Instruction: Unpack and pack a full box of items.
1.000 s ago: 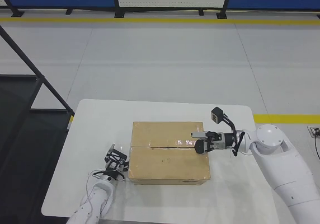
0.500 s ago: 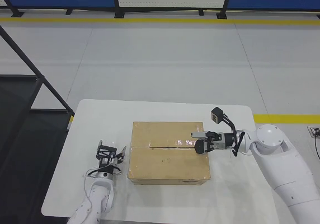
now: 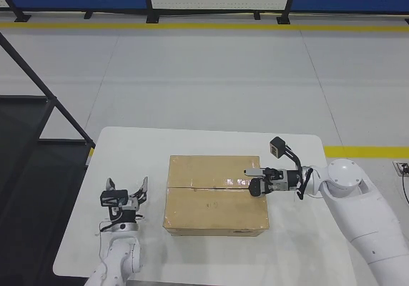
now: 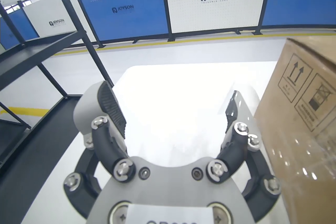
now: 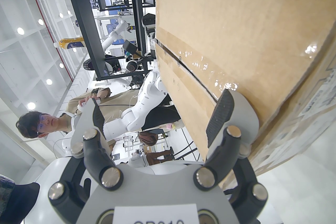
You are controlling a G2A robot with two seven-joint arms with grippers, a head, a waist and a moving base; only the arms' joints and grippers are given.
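Closed box (image 3: 215,194) at the centre of the table (image 3: 301,247), 2 end effectors flanking it.
The left end effector (image 4: 170,104) hangs above the table at the box's 9 o'clock, just beside its side wall but apart from it, jaws wide and holding nothing. The box's flaps lie flat along a taped seam. At its 3 o'clock edge is the right end effector (image 5: 157,109), jaws wide, with 1 finger (image 5: 223,117) against the top face by the seam.

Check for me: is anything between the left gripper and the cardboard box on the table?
Nothing visible stands between them. The left gripper is open, off the short side of the box, and just a strip of white table separates the two. The right gripper is open at the box's top seam.
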